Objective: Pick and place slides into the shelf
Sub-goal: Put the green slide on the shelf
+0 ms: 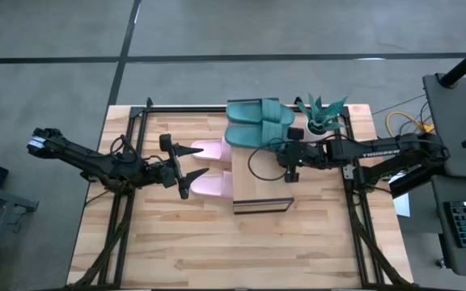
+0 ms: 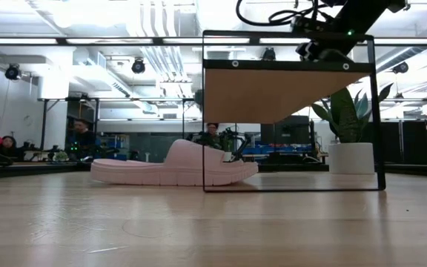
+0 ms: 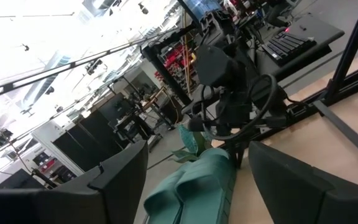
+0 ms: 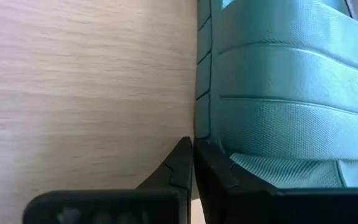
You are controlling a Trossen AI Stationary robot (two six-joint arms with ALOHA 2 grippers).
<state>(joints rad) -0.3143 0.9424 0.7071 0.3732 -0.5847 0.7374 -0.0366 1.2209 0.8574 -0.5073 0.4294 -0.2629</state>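
On the wooden bench (image 1: 176, 250), the shelf (image 1: 261, 204) stands as a low rack with a plank top and thin black frame, and everything else sits on or around it. The two teal-green slides (image 1: 257, 121) lie side by side on top of the shelf, toward the far edge of the bench, next to a small potted plant (image 1: 322, 113). The two pale pink slides (image 1: 213, 166) lie on the left of the shelf, one beside the other; the nearer one touches or nearly touches the shelf's left end, and in the low view a pink slide (image 2: 173, 167) rests flat on the bench with its toe end reaching into the frame of the shelf (image 2: 291, 111). The right tool (image 1: 288, 155) hangs over the right side of the shelf top, right beside the nearer teal slide; in its wrist view its two dark fingers (image 4: 179, 165) are pressed together with nothing between them, their tips at the side wall of a teal slide (image 4: 278, 93). The left tool (image 1: 194, 164) is over the pink slides, on the shelf's left, its fingers (image 3: 120, 180) spread wide apart and empty; between them its wrist view shows the teal slides (image 3: 194, 186) farther off.
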